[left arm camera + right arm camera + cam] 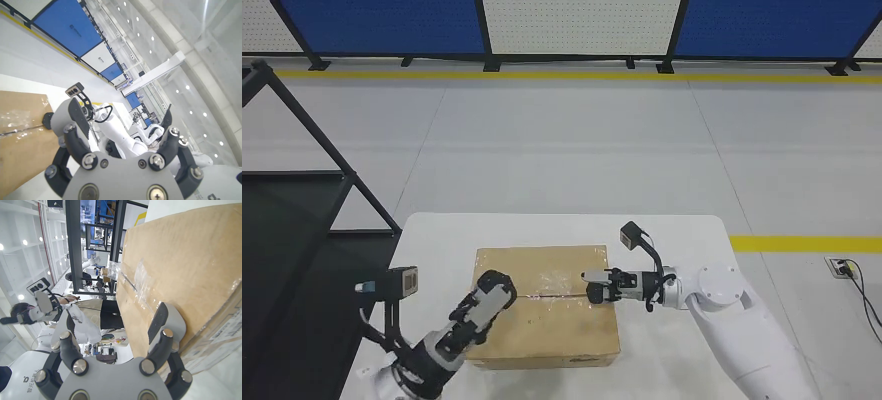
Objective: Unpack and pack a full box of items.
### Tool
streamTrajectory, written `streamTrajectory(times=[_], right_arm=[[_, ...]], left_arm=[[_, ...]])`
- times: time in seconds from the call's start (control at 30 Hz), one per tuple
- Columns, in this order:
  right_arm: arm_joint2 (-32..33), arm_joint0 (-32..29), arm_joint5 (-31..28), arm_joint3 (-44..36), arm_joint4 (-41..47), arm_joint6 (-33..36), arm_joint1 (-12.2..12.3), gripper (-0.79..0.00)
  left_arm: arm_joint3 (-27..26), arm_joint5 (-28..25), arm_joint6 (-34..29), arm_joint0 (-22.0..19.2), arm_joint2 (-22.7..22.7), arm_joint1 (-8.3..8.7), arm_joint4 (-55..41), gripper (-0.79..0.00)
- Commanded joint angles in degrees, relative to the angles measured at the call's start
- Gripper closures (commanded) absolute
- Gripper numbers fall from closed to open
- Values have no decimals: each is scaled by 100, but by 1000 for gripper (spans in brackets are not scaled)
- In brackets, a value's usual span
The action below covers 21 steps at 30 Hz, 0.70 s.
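White table [442, 240] carries the closed cardboard box [552, 330] at its centre. The left gripper [492, 290] hangs over the lid's 9 o'clock side, fingers spread wide. The right gripper [594, 285], also spread, sits at the 3 o'clock edge, by the seam's crinkled clear tape [557, 290].

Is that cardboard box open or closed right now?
Closed. The cardboard box has its top flaps lying flat, meeting at a middle seam under clear tape.
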Motion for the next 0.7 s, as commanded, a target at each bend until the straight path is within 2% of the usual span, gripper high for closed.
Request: streamTrajectory(times=[0.0, 0.13, 0.23, 0.3, 0.6, 0.67], right_arm=[[-10, 14, -4, 10, 12, 13, 2, -785], [-53, 80, -27, 19, -16, 67, 5, -785], [-88, 115, -35, -4, -67, 100, 9, -785], [-110, 127, -41, -27, -95, 121, 12, -785], [-240, 213, -16, -151, -264, 89, 13, -785], [-260, 240, 25, -151, -303, 55, 14, -785]], left_arm=[[149, -26, -139, 172, -779, 18, -809, -785], [676, 28, -540, 422, -1942, 68, -1694, -785], [1133, 324, -980, 589, -2544, 110, -2241, -785], [1358, 486, -1065, 604, -2762, 132, -2367, -785], [1358, 486, -1065, 604, -2762, 132, -2367, -785], [1359, 636, -1090, 624, -2634, 134, -2515, -785]])
